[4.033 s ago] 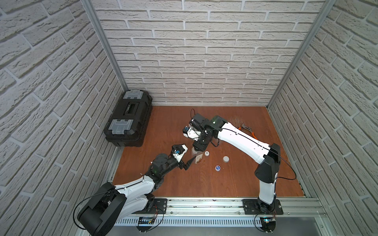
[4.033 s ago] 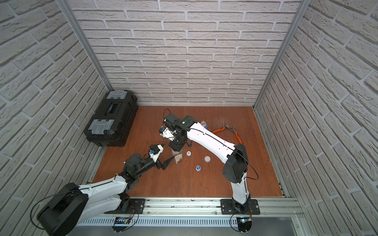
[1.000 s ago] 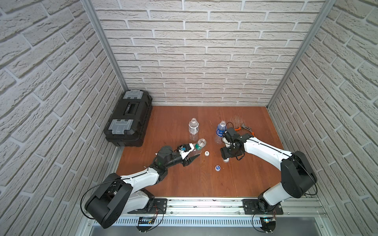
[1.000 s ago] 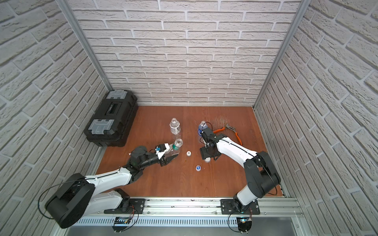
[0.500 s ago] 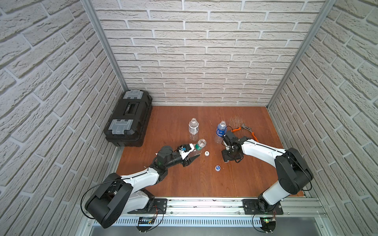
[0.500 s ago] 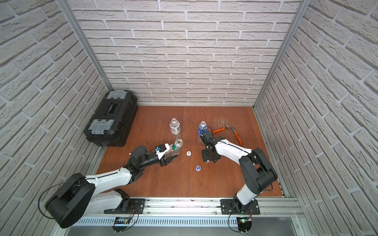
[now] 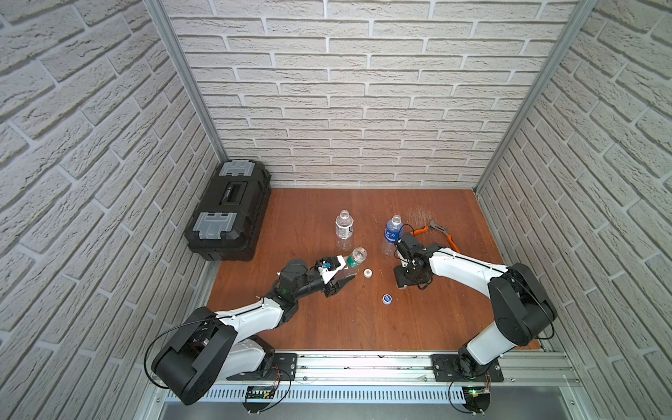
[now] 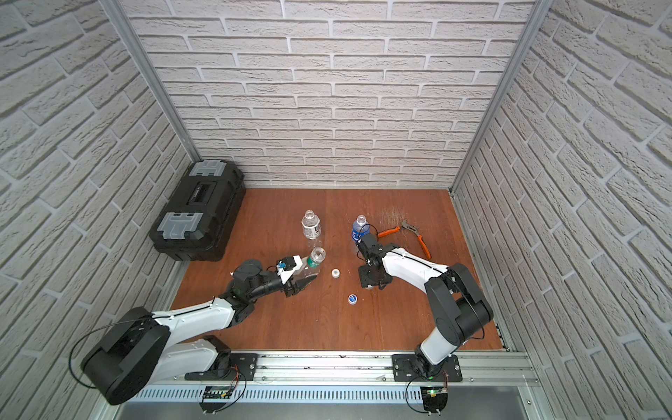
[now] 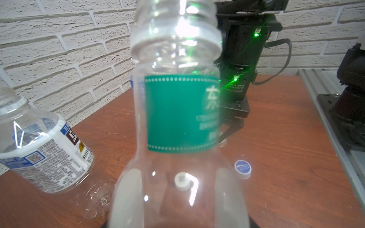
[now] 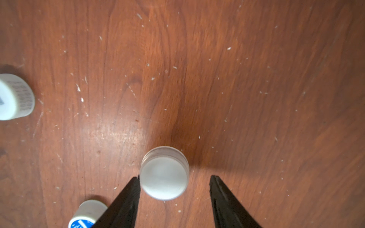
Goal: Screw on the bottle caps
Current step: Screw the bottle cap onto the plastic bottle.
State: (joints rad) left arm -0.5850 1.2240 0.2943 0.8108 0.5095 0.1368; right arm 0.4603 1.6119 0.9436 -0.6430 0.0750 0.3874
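Note:
My left gripper (image 7: 343, 271) (image 9: 178, 197) is shut on the squarish bottle (image 7: 358, 254) (image 9: 177, 114) with the green neck band, holding it upright and uncapped. My right gripper (image 7: 405, 282) (image 10: 174, 177) points down at the wider white cap (image 10: 164, 173). It is open: one finger touches the cap's side and the other stands apart. The top views hide this cap. The small white cap (image 7: 368, 272) (image 10: 13, 96) and the blue cap (image 7: 387, 299) (image 10: 87, 213) lie on the table between the arms. The white-labelled bottle (image 7: 344, 225) and the blue-labelled bottle (image 7: 392, 232) stand uncapped further back.
A black toolbox (image 7: 229, 211) sits at the back left corner. Orange-handled pliers (image 7: 436, 232) lie behind my right arm. Brick walls close in three sides, and a metal rail (image 7: 363, 363) runs along the front edge.
My right gripper has come down over the wider white cap, which the top views showed beside it a second ago, and its jaws have opened wider. My left gripper has closed on the bottle.

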